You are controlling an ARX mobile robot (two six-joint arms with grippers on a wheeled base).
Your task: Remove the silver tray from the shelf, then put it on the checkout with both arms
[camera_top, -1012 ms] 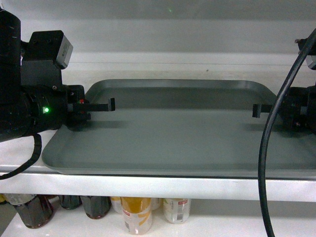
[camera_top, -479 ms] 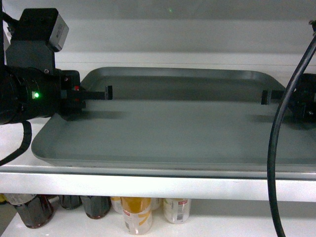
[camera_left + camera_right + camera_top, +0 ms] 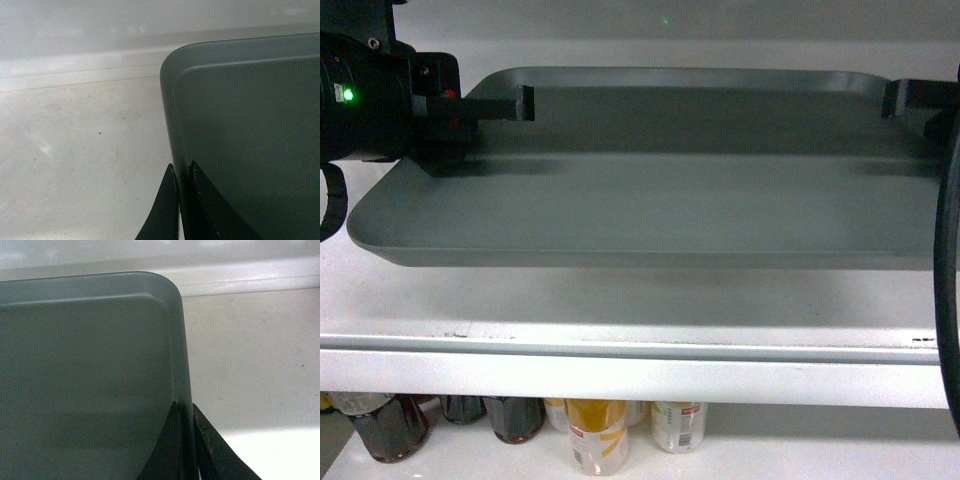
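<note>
Grey-silver tray [image 3: 650, 200] has risen clear of the shelf [image 3: 620, 330] since a second ago; left gripper [image 3: 181, 200] and right gripper [image 3: 186, 440] each pinch its side rims, ready to withdraw.

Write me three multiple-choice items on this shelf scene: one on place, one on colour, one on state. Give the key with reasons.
1. Where is the matte grey-silver rectangular tray?
A. raised above the white metal shelf board
B. lying flat on it
C. among the items below

2. What colour is the small light on the left black arm?
A. red
B. blue
C. green

3. How does the left gripper stand?
A. wide open, clear of the tray
B. shut on the tray's rim
C. out of view

Key: 1 A, the head view shows bare shelf beneath the tray's front edge. 2 C, it glows green. 3 B, the left wrist view shows its fingers either side of the rim.
</note>
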